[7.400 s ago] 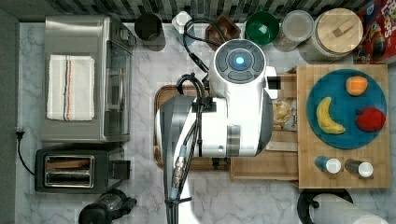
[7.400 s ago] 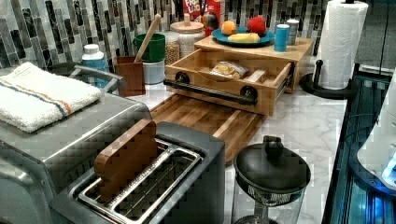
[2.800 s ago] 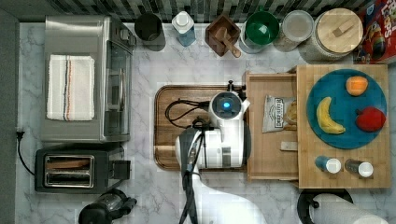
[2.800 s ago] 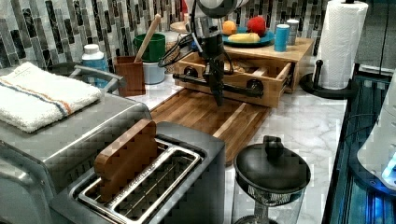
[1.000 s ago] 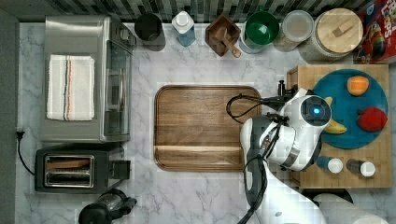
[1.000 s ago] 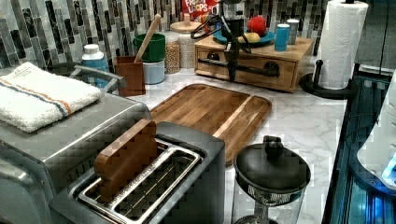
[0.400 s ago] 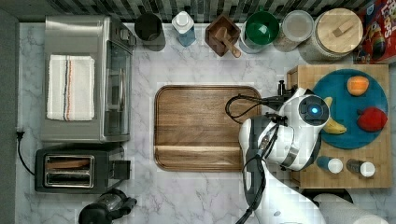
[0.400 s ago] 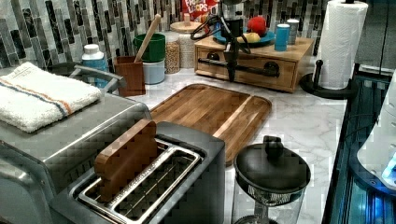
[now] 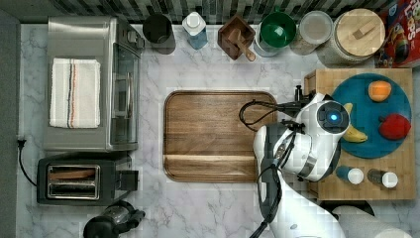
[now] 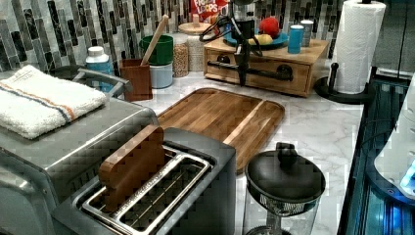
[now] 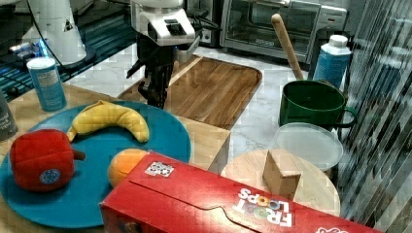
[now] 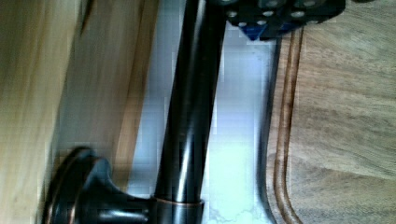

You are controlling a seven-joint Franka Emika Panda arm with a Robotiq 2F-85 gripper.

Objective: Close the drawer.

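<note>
The drawer (image 10: 259, 62) sits pushed into its light wooden cabinet, front flush with the cabinet face in the left view. Its long black bar handle (image 10: 266, 72) runs across the front. My gripper (image 10: 242, 66) hangs straight down in front of the handle's middle, its fingers together and touching the bar. In the wrist view the handle (image 12: 187, 121) runs beside the drawer front (image 12: 28, 93), with the gripper (image 12: 275, 18) against the bar on the tray side. In the top view the arm (image 9: 307, 144) covers the drawer front, and one handle end (image 9: 297, 93) peeks out.
A dark wooden tray (image 9: 218, 136) lies just in front of the cabinet. The cabinet top (image 9: 406, 183) carries a blue plate (image 9: 366, 119) with fruit and two shakers. Jars, a green cup (image 9: 277, 29), a toaster oven (image 9: 89, 82), a toaster and a paper towel roll (image 10: 359, 44) line the counter.
The drawer stood open 2.8 s ago; the gripper moved with it toward the cabinet and it is now in. Over the last second nothing has visibly moved.
</note>
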